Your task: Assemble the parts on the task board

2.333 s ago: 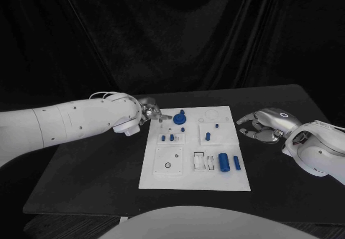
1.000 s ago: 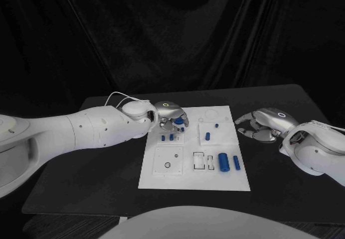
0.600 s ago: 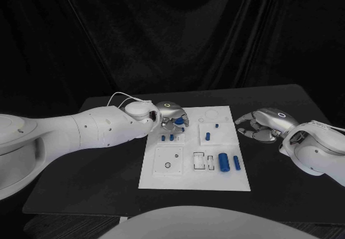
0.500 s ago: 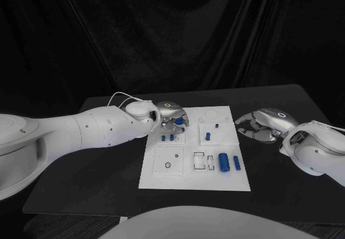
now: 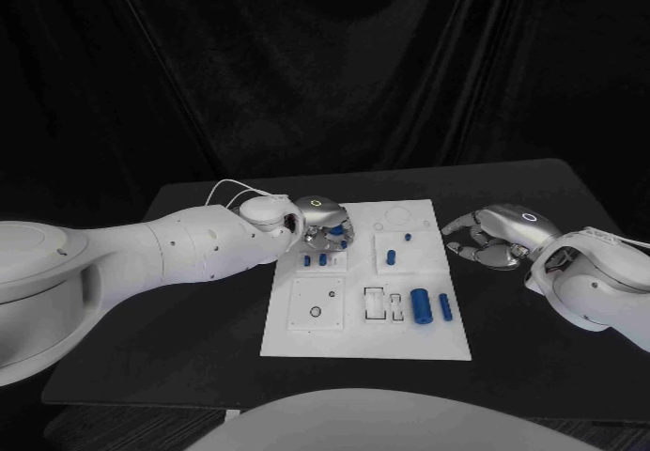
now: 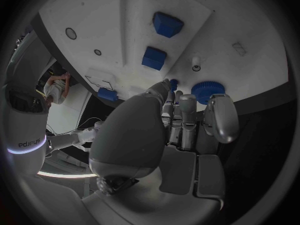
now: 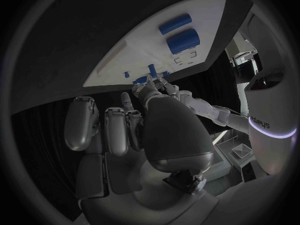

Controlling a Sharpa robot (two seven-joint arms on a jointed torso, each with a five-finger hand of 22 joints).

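While left hand (image 5: pixel 325 218) hovers over the blue round part (image 6: pixel 209 91) at the task board (image 5: pixel 407 338) far-left corner, whether it pinches anything I cannot tell. Right hand (image 5: pixel 494 237) rests curled, empty, just off the board's right edge. Part likely light, rigid, slick plastic; best taken round its ridged rim.

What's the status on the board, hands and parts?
Left hand over the board's far left corner, fingers down at a blue part; grip unclear. Right hand curled, empty, off the board's right edge. Nothing in the way.
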